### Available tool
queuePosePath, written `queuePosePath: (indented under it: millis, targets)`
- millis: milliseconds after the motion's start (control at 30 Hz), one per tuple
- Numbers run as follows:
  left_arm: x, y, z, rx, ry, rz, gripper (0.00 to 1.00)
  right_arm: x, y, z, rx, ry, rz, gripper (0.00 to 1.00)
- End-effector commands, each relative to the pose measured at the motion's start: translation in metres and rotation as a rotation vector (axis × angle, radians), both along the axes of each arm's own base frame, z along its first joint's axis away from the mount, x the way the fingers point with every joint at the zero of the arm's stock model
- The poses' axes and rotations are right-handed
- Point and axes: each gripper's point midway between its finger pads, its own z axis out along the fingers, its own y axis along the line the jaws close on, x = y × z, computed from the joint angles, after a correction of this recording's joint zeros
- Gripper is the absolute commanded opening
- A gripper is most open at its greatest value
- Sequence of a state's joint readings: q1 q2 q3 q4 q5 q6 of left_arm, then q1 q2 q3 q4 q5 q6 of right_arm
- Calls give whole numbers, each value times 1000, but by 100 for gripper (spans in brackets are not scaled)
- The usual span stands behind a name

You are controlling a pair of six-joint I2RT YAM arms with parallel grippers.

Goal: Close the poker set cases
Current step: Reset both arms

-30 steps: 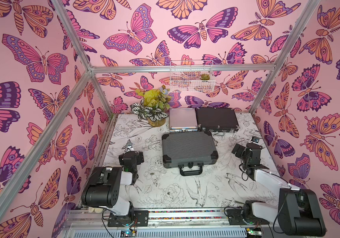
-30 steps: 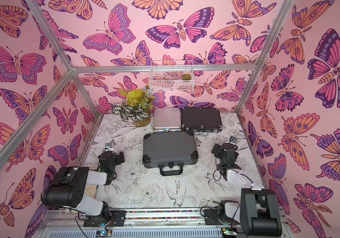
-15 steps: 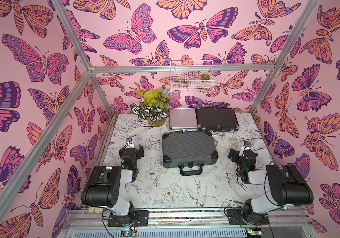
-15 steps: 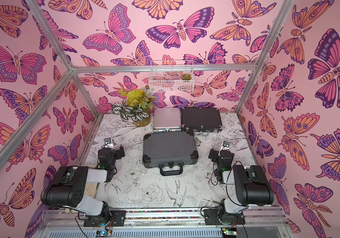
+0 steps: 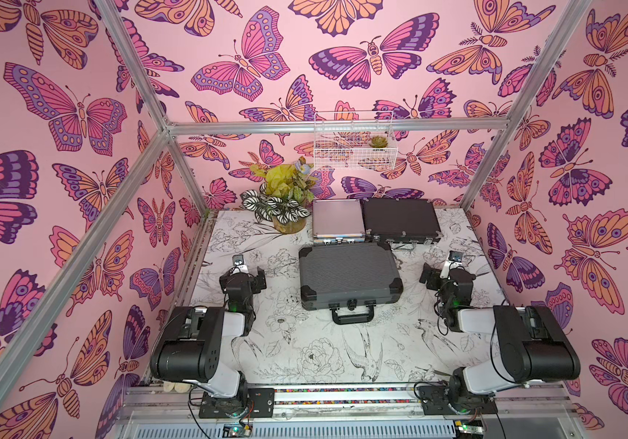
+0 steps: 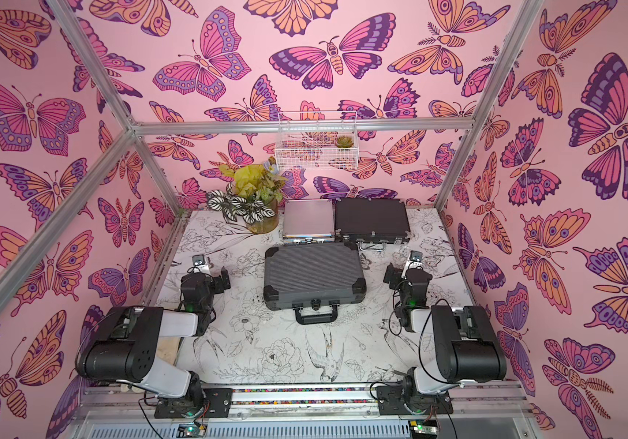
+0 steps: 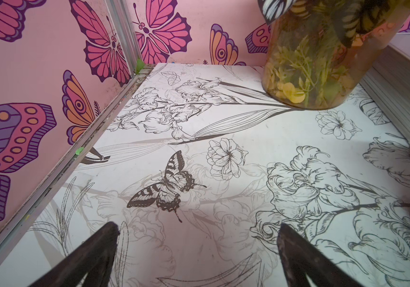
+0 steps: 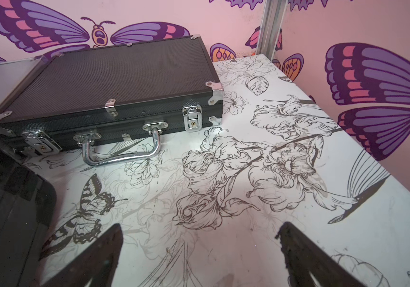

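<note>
Three cases, all lids down. In both top views the ribbed grey case (image 5: 348,275) lies flat mid-desk (image 5: 305,353), its handle facing the arm bases. Behind it the silver case (image 5: 338,220) and the black case (image 5: 400,218) sit side by side against the back wall, beside the potted plant (image 5: 286,197). The left tool (image 5: 243,275) hangs to the left of the grey case and the right tool (image 5: 443,271) to its right, both well apart from it.

On the left wrist view the left tool (image 7: 196,238) has its fingers spread wide over bare desk, gripping nothing, with the plant's jar (image 7: 323,62) ahead.

The right wrist view shows the right tool (image 8: 199,243) released too, empty. The black case (image 8: 114,82) is ahead of it, lid flat, chrome handle (image 8: 122,154) resting on the desk, and a dark corner of the grey case (image 8: 5,211) is close by.
</note>
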State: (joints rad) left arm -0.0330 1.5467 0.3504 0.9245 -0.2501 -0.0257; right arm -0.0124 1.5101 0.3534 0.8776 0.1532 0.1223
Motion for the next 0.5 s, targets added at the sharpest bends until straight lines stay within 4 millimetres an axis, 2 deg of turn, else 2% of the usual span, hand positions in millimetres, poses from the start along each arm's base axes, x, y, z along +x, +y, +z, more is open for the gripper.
queuePosePath:
  millis: [0,200,300,467]
  targets:
    - [2,-2,4,4,-14,-14,100,3,0,6,-20,-8,-2,99]
    - [2,-1,4,4,-15,-13,100,3,0,7,-22,-9,0,99]
    - [3,-2,4,4,-15,-14,100,9,12,5,-35,16,73,99]
    - [2,-1,3,4,-14,-13,100,8,14,5,-39,15,75,99]
